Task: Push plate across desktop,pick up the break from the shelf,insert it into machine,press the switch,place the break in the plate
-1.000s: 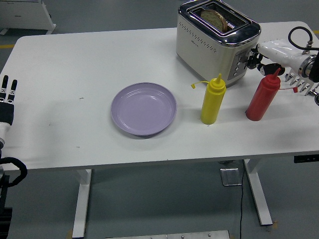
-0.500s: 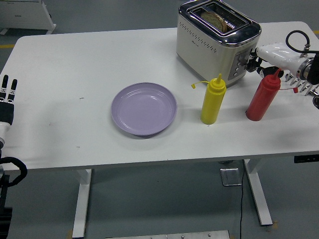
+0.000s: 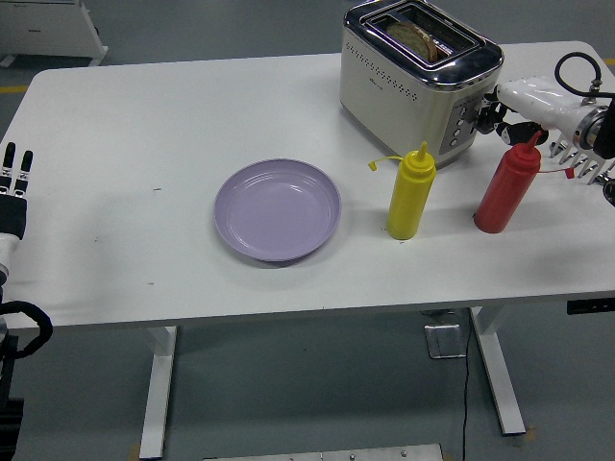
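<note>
The chrome and cream toaster stands at the back right of the white table. A slice of bread sits low in its slot. My right hand is at the toaster's right end by the control panel, fingers curled, holding nothing. The lilac plate lies empty in the middle of the table, well to the left of that hand. My left hand rests at the left edge of the view with its fingers straight.
A yellow squeeze bottle stands in front of the toaster. A red squeeze bottle stands just below my right hand. A black cable loops over the right wrist.
The bread has sunk from sticking out of the slot to sitting low inside it. My right hand moved in to the toaster's end, then drew back slightly to the right.
</note>
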You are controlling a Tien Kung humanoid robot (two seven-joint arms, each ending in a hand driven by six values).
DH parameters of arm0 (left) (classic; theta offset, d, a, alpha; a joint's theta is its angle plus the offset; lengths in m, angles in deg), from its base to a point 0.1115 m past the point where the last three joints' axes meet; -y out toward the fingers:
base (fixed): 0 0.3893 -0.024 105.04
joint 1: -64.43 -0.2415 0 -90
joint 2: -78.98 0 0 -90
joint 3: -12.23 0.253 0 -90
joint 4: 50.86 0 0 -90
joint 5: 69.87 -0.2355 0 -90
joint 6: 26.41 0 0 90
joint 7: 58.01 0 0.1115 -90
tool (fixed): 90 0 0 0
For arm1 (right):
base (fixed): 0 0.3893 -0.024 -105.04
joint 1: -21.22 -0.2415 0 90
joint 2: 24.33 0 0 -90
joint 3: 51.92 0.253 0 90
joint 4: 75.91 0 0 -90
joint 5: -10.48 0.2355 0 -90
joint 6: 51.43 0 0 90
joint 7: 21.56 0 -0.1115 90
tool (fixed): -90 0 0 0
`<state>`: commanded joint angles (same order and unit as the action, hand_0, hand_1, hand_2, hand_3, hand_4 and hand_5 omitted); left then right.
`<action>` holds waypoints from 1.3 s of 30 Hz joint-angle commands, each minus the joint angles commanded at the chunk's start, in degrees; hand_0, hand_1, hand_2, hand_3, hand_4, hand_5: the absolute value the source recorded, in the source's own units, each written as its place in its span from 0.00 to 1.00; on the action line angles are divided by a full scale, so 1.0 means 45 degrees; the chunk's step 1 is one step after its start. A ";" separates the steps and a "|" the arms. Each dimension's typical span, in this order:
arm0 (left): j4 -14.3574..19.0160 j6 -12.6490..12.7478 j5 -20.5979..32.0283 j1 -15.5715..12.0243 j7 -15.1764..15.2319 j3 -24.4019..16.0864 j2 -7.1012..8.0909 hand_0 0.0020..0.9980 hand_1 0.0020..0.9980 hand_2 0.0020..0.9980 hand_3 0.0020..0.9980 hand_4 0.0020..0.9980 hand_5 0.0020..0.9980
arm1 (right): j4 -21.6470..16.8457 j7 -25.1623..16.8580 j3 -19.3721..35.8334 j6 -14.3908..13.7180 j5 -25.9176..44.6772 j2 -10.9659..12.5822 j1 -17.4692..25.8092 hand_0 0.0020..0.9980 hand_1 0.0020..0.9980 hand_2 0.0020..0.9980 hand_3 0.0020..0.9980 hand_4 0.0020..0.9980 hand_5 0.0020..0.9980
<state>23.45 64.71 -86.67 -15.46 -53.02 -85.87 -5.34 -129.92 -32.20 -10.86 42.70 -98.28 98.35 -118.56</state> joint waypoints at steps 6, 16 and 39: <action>0.0004 -0.0003 0.0000 0.0017 0.0006 0.0000 0.0003 0.85 0.92 0.91 0.80 0.66 1.00 | -0.0235 0.0082 0.0652 -0.0034 -0.0081 0.0104 0.0049 0.59 0.59 0.59 0.53 0.15 0.02; 0.0005 -0.0008 -0.0001 0.0026 0.0013 0.0000 0.0006 0.85 0.92 0.91 0.80 0.66 1.00 | -0.1094 0.1515 0.2200 0.0126 0.0829 0.0304 0.0223 0.65 0.64 0.64 0.61 0.35 0.13; -0.0013 0.0037 0.0021 -0.0004 0.0023 0.0002 0.0018 0.85 0.92 0.91 0.80 0.66 1.00 | -0.1050 0.2886 0.2419 -0.1616 0.4988 -0.1194 -0.1246 0.86 0.83 0.91 0.94 0.71 0.41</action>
<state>23.39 64.88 -86.58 -15.48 -52.92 -85.87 -5.26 -134.65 -19.22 0.03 35.43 -75.84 92.98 -124.16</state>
